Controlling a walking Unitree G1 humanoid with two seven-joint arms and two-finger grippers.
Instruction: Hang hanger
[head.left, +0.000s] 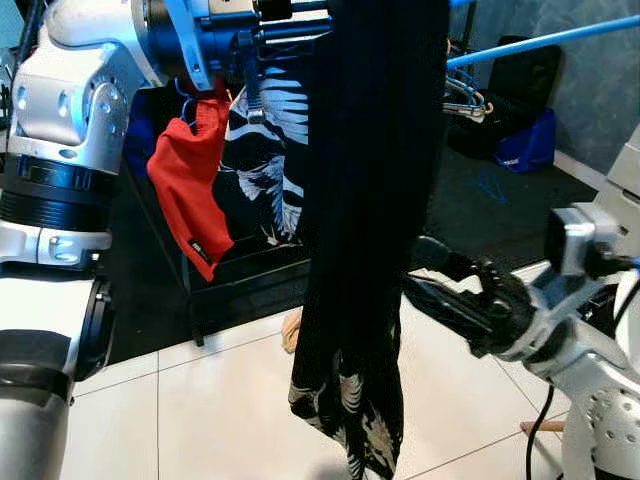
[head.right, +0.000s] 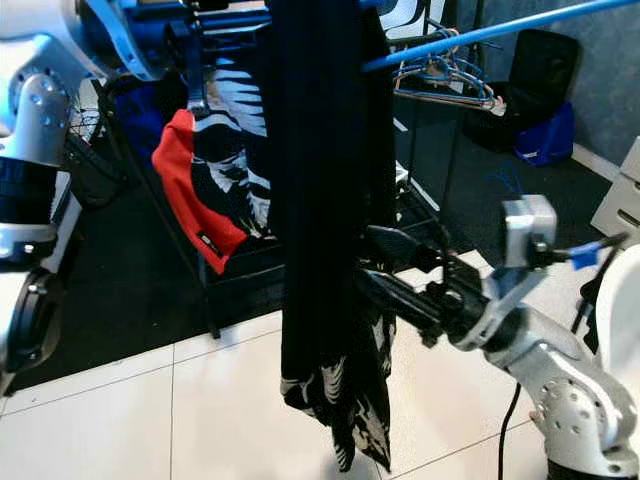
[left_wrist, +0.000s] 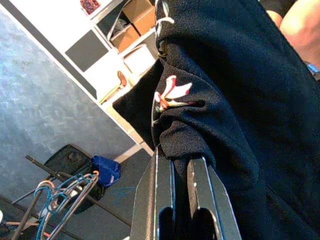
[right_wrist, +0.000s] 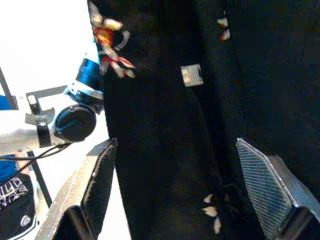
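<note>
A long black floral garment hangs from near the blue rail down to just above the floor. My left gripper is raised at its top, shut on bunched black fabric; the hanger itself is hidden under the cloth. In the eye views that gripper sits high beside the rail. My right gripper is open, one finger on each side of the garment's middle, not touching it. It reaches in from the right.
A red garment and a black-and-white printed one hang on the rack behind. Several empty hangers sit on the rail to the right. A blue bag lies on the dark mat beyond. White floor tiles lie below.
</note>
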